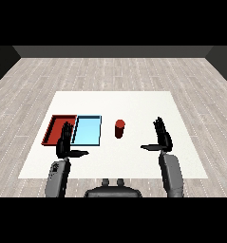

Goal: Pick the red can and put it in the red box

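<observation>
Head view: small red cylindrical can [119,128] stands upright, seemingly untouched, between both hands, left [64,144] and right [162,137], fingers straight and apart.

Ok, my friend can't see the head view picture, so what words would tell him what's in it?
A red can stands upright on a white table, just right of a light blue tray and a red tray lying side by side. The robot's left hand and right hand are open, holding nothing.
</observation>
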You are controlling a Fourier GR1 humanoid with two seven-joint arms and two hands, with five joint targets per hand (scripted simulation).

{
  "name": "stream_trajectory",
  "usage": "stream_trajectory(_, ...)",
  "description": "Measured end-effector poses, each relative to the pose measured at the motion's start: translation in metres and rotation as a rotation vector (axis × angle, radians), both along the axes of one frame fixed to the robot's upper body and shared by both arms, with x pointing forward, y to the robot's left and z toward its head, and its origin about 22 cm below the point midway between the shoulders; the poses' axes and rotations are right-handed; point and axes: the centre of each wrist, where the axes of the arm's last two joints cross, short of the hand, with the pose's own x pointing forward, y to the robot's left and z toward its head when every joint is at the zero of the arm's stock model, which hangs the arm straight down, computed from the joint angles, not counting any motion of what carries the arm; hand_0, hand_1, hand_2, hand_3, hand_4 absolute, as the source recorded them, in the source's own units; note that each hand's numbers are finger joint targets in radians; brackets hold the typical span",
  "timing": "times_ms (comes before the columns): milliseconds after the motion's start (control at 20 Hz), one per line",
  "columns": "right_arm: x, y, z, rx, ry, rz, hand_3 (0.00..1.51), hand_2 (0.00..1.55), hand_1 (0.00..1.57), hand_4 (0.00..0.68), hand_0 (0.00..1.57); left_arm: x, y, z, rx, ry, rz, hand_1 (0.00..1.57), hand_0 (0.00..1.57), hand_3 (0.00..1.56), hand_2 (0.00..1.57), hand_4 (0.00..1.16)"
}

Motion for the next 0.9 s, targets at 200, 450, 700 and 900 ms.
stream_trajectory(200, 0.010, 0.005, 0.000, 0.010, 0.015, 0.013, 0.00, 0.00, 0.00, 0.000, 0.00, -0.002, 0.007, -0.001, -0.007, -0.004, -0.002, 0.00, 0.00, 0.00, 0.00, 0.00)
stream_trajectory(450, 0.022, 0.016, 0.000, 0.000, 0.037, 0.022, 0.00, 0.00, 0.00, 0.000, 0.00, -0.003, 0.009, -0.002, -0.013, -0.013, 0.001, 0.00, 0.00, 0.00, 0.00, 0.00)
stream_trajectory(700, 0.039, 0.028, 0.003, 0.000, 0.060, 0.036, 0.00, 0.00, 0.00, 0.000, 0.00, 0.001, 0.006, 0.002, -0.022, -0.024, -0.001, 0.00, 0.00, 0.00, 0.00, 0.00)
stream_trajectory(900, 0.047, 0.041, -0.002, 0.035, 0.082, 0.051, 0.00, 0.00, 0.00, 0.000, 0.00, -0.004, 0.003, -0.002, -0.032, -0.024, 0.003, 0.00, 0.00, 0.00, 0.00, 0.00)
